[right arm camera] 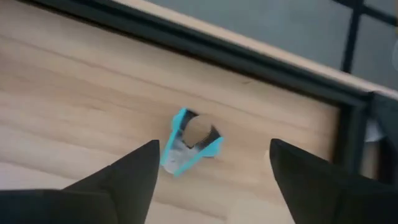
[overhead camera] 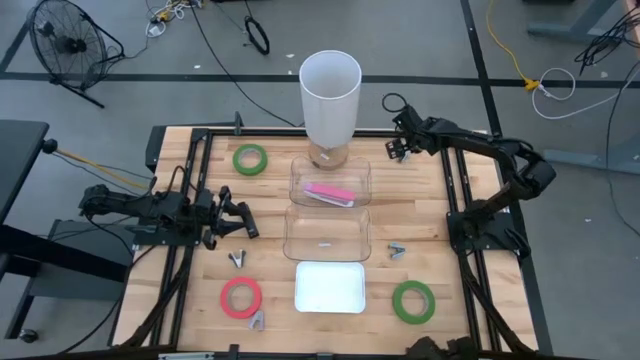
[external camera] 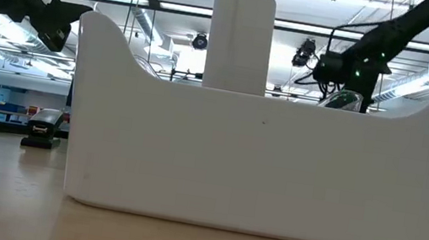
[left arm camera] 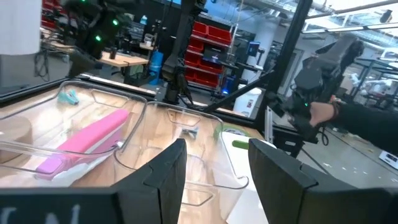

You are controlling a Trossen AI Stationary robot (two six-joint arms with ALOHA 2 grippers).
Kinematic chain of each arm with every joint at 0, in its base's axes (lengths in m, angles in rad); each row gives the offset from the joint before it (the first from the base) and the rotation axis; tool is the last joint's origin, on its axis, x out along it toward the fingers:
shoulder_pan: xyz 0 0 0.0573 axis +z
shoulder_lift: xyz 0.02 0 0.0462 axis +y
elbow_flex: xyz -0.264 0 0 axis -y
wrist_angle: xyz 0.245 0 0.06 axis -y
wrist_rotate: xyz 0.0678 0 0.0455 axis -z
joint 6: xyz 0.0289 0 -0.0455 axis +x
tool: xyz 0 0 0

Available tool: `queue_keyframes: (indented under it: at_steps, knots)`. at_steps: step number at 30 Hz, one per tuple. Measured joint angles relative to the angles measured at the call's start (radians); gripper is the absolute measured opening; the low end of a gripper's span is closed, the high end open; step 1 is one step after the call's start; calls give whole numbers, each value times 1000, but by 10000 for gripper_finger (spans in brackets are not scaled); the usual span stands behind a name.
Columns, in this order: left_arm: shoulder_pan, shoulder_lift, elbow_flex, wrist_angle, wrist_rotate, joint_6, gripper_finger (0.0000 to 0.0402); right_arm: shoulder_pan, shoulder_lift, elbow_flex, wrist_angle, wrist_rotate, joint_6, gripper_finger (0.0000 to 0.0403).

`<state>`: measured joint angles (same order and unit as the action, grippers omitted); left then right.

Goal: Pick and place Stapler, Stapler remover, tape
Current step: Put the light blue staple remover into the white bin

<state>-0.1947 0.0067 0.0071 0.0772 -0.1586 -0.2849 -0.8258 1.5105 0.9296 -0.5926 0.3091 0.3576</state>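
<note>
The pink stapler [overhead camera: 329,194] lies flat in the far one of two clear bins [overhead camera: 296,178]; it also shows in the left wrist view [left arm camera: 87,140]. A blue staple remover [right arm camera: 189,144] lies on the table's far right part. My right gripper [right arm camera: 211,168] hangs open above it, a finger on either side, touching nothing; it also shows in the high view [overhead camera: 399,150]. My left gripper [overhead camera: 242,215] is open and empty left of the near clear bin [overhead camera: 290,240], pointing at the bins [left arm camera: 217,168]. Tape rolls lie flat: green [overhead camera: 250,158], red [overhead camera: 241,297], green [overhead camera: 413,301].
A tall white cylinder [overhead camera: 330,95] stands behind the bins. A white tray [overhead camera: 329,286] lies at the near middle and fills the low view [external camera: 259,161]. More staple removers lie on the table's near half [overhead camera: 237,258], [overhead camera: 257,320], [overhead camera: 397,250].
</note>
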Motion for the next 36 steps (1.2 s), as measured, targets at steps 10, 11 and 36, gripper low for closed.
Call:
queue_keyframes:
  at_steps: [10, 11, 36]
  knots:
    - [0, 0, 0, 4, -49, 0, 177, -2, 0, -117, 218, -78, 88, 322]
    - [0, 0, 0, 4, -48, 0, 177, -2, 0, -125, 223, -77, 99, 322]
    - [0, 0, 0, 4, -58, 8, 177, 21, 57, -218, 366, 7, 293, 323]
